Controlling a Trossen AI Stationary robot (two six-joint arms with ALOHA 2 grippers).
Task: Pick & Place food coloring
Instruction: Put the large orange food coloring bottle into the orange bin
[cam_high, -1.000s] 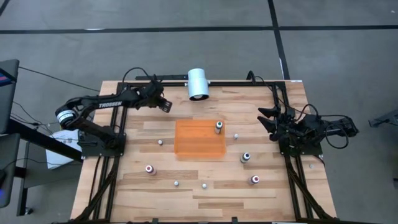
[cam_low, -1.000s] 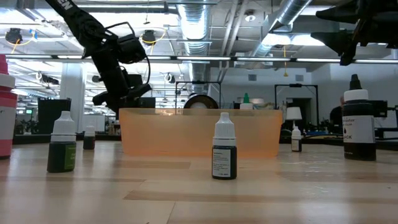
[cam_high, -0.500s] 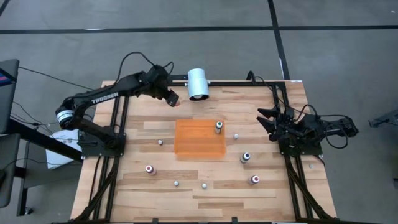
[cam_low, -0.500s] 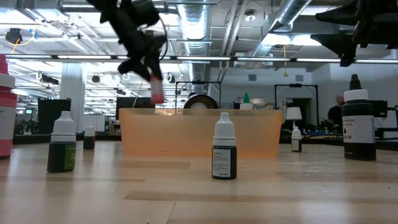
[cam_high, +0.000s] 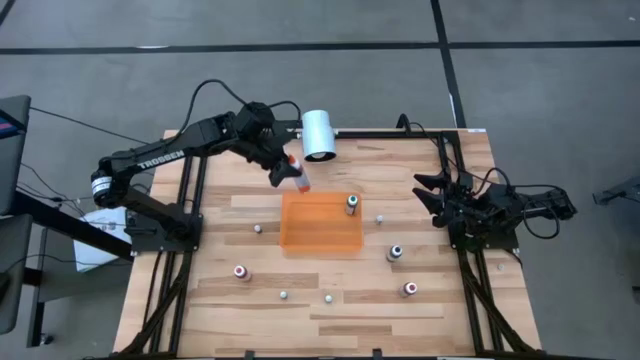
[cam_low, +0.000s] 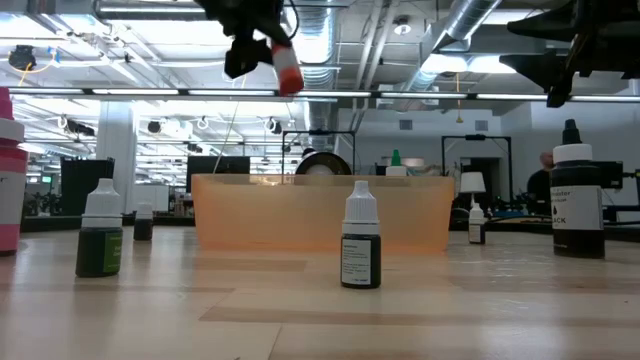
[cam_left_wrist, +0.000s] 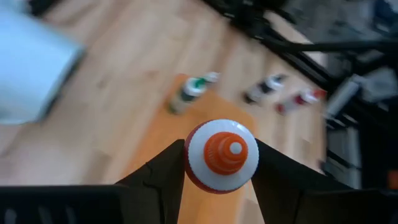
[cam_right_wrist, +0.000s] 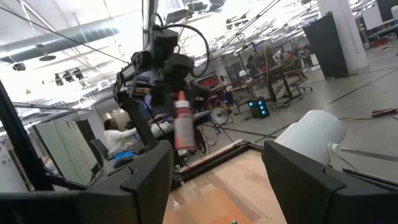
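Left gripper (cam_high: 290, 172): we see it raised above the table near the orange tray's back left corner, jaws pinching a red bottle (cam_high: 297, 176) with a white and orange cap; in the low view the bottle (cam_low: 288, 70) hangs tilted, high over the tray
White cylinder (cam_high: 319, 134): lying at the table's back edge, just beside the left gripper
Orange tray (cam_high: 320, 238): mid-table, with one green bottle (cam_high: 351, 205) upright in its back right corner
Loose bottles: we count a pink one (cam_high: 241, 271) left of the tray, a dark one (cam_high: 395, 253) just right of it, and another pink one (cam_high: 409, 288) nearer the front right
Right gripper (cam_high: 428, 192): parked off the table at its right edge, well apart from the bottles, jaws spread wide
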